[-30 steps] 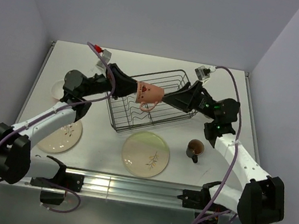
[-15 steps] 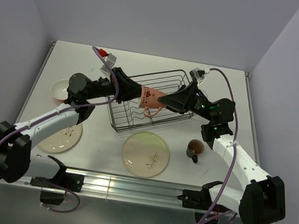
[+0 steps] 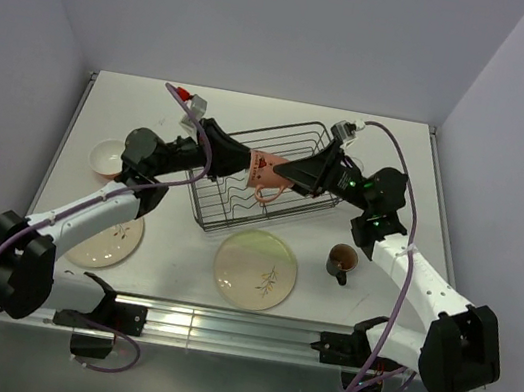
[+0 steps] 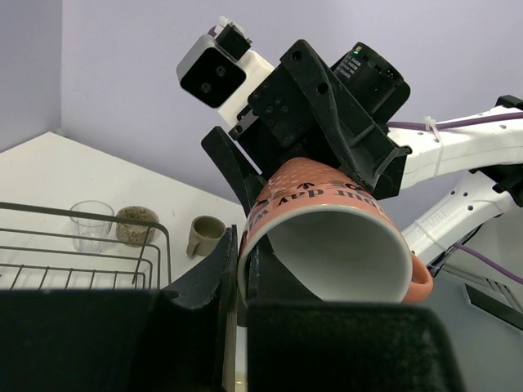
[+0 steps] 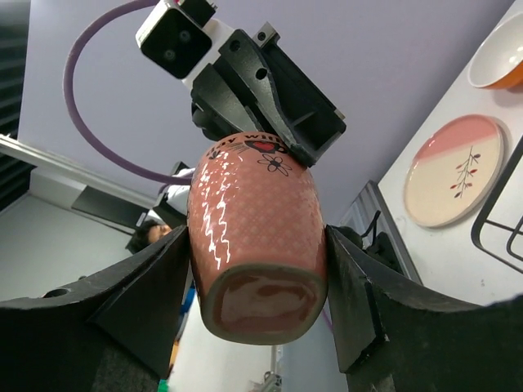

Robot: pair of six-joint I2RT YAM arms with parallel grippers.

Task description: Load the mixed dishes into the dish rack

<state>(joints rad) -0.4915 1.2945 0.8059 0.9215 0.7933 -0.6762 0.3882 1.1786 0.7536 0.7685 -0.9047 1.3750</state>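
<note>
A pink mug point(image 3: 267, 169) with a dotted pattern, dark lettering and a white inside hung on its side above the black wire rack point(image 3: 198, 200). My left pincer point(image 3: 251, 162) was pinched narrow on its rim. My right pincer point(image 3: 287, 172) clamped its body near the base.

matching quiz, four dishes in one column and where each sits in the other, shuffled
1 pink ceramic mug
2 green-tinted cream plate
3 small dark brown mug
4 orange-outside white bowl

a just in front of the black wire dish rack
b right of the green-tinted plate
c raised over the rack
d well left of the rack

Pairs: 1-c, 2-a, 3-b, 4-d
</note>
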